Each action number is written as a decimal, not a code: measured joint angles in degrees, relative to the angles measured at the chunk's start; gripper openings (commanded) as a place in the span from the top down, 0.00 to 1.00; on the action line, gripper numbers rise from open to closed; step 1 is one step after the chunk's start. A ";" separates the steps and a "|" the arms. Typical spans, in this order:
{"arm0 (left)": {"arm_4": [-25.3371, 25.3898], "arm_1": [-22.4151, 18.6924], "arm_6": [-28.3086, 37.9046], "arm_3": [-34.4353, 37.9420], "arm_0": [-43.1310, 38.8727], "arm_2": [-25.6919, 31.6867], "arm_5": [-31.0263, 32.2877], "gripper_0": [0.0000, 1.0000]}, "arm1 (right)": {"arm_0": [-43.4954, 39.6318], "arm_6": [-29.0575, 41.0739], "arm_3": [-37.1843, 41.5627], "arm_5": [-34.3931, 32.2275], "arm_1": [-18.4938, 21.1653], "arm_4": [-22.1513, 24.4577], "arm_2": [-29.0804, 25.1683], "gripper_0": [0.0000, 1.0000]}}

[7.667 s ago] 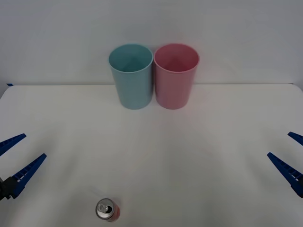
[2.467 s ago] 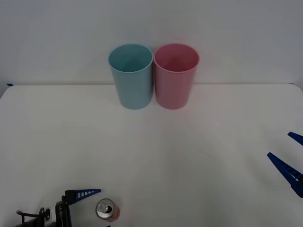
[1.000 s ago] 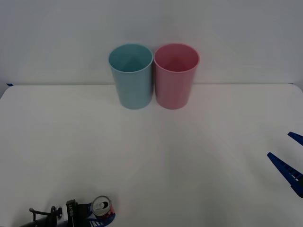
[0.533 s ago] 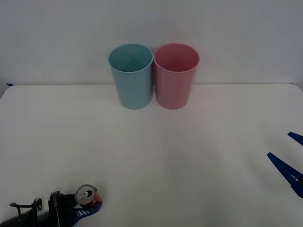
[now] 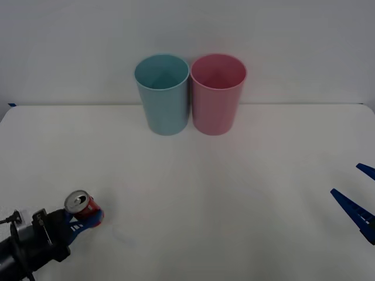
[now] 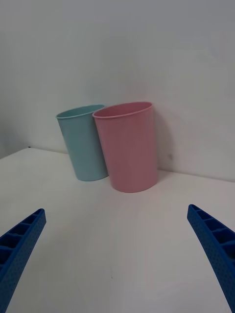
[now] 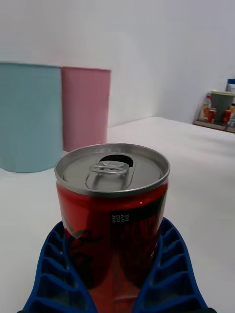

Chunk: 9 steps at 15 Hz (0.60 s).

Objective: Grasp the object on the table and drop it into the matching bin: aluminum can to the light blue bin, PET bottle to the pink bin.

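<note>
Grasping the aluminum can [image 5: 82, 206], the left gripper [image 5: 84, 218] sits at 8 o'clock on the table [image 5: 234, 193]; the right gripper [image 5: 357, 202] idles released at 4 o'clock. Right wrist view: light blue bin [image 6: 84, 144] beside pink bin [image 6: 128, 146]. Left wrist view: can upright between blue fingers [image 7: 169, 274].

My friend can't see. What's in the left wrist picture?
A small red aluminum can with a silver pull-tab top stands upright, clamped by the left gripper. Behind it stand a tall light blue plastic bin and a pink plastic bin.
</note>
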State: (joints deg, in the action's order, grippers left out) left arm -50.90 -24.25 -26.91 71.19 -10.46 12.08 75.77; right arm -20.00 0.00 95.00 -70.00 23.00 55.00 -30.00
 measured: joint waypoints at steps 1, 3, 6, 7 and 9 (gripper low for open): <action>0.54 0.00 1.79 1.86 -0.24 0.74 -1.87 1.00 | 0.00 0.00 0.00 0.00 0.00 0.00 0.00 0.00; 1.33 0.00 4.94 5.03 -0.34 2.13 -5.24 1.00 | 0.00 0.00 0.00 0.00 0.00 0.00 0.00 0.00; 1.93 0.00 9.62 9.74 -0.45 2.77 -10.15 1.00 | 0.00 0.00 0.00 0.00 0.00 0.00 0.00 0.00; 2.03 0.00 11.04 11.47 -0.54 2.78 -11.99 1.00 | 0.00 0.00 0.00 0.00 0.00 0.00 0.00 0.00; 2.61 0.00 13.73 14.95 -0.61 2.78 -15.32 1.00 | 0.00 0.00 0.00 0.00 0.00 0.00 0.00 0.00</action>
State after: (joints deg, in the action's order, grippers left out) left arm -48.29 -24.26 -13.18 86.13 -11.07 14.86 60.46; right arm -20.00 0.00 95.00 -70.00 23.00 55.00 -30.00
